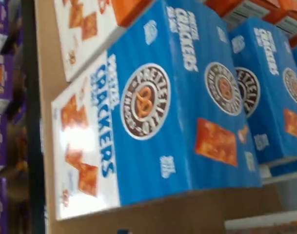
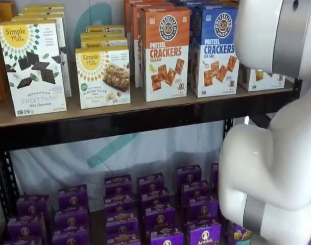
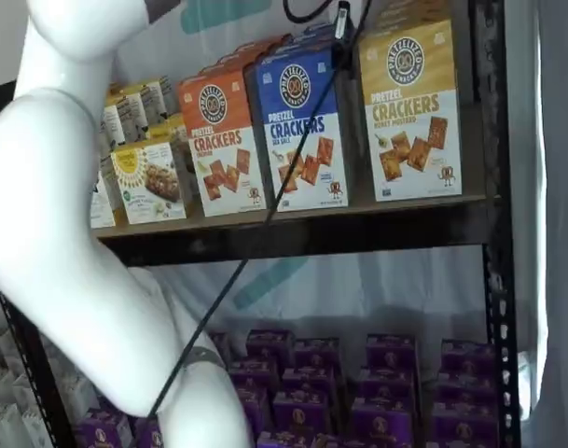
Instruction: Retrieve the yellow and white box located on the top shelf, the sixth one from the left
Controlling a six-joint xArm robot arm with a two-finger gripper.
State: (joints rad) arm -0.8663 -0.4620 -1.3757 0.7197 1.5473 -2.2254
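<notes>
Boxes line the top shelf (image 3: 302, 233) against pale backdrop (image 2: 160, 153).

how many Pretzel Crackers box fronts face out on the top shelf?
3 on the top shelf: orange box leftmost, blue box in the middle, the yellow and white box rightmost. More boxes stand in rows behind them, mostly hidden.

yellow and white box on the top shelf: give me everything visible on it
The yellow and white box is a tall cardboard carton: yellow upper part with a round black logo, white lower part reading PRETZEL CRACKERS with square brown crackers pictured. It stands upright at the front edge of the top shelf, facing out, next to the blue box on one side and near the black upright on the other. Nothing grips it. The other shelf view shows only its lower white edge behind the arm.
</notes>
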